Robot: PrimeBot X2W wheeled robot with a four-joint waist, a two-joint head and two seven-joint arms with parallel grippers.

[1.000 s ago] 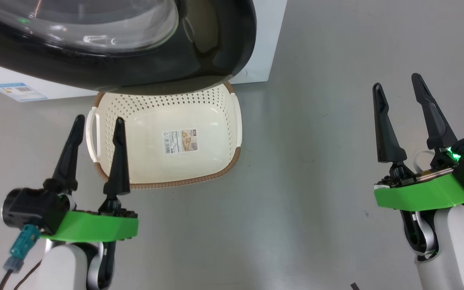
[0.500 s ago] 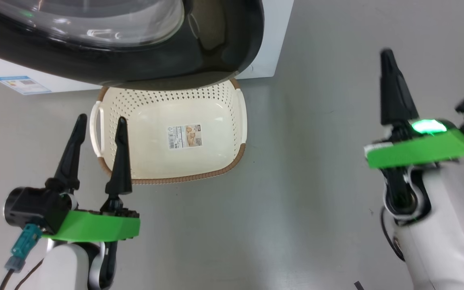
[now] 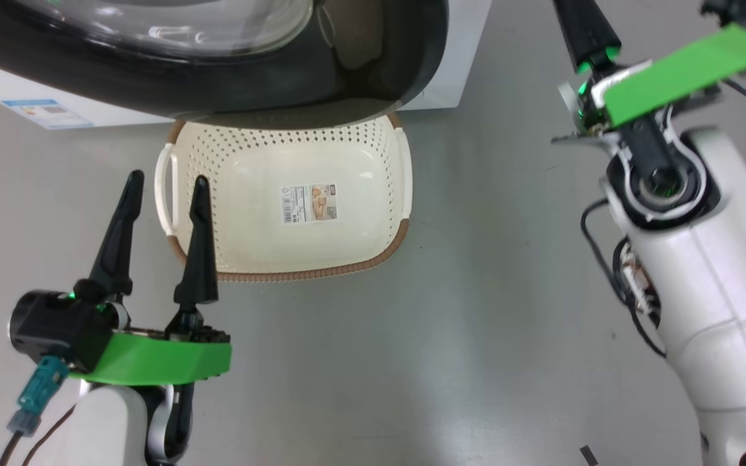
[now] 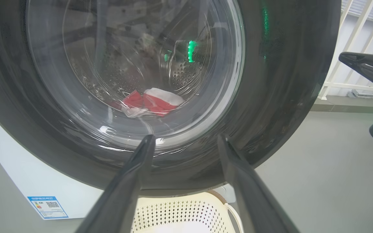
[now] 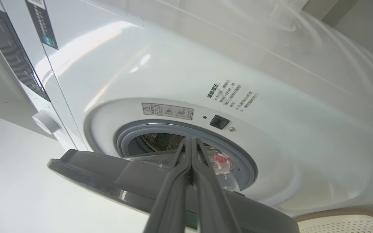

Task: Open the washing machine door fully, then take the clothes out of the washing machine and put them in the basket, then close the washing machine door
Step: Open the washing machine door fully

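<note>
Grey floor point(image 3: 476, 336) runs under everything, with the white washing machine point(image 5: 180, 64) standing on it and a pale railing off to one side in my left wrist view. The door point(image 3: 379, 84) is ajar, not fully open. My right wrist view shows its dark rim swung out from the grey ring, with the glass bowl partly across the opening.

My right end effector point(image 5: 190, 140) has its fingers pressed together with nothing between them, and it points at that gap. My left end effector point(image 3: 168, 178) is spread wide and empty, low beside the basket's near left corner.

The clothes point(image 4: 151, 102), red with white trim, lie at the bottom of the drum and show through the glass. The basket point(image 3: 321, 275) sits on the floor with its far edge under the overhanging door.

My worries, as I judge them:

- The rim is glossy and curved. If I push it with closed tips they could skid off, leaving the door half open.
- If the tips go deep into the gap and the door swings back, it could pinch them against the ring.
- A door left overhanging the basket could catch a garment on the way down, so it lands on the floor.
- My left fingers are near the white handle, and a careless sweep could shove the basket away.
</note>
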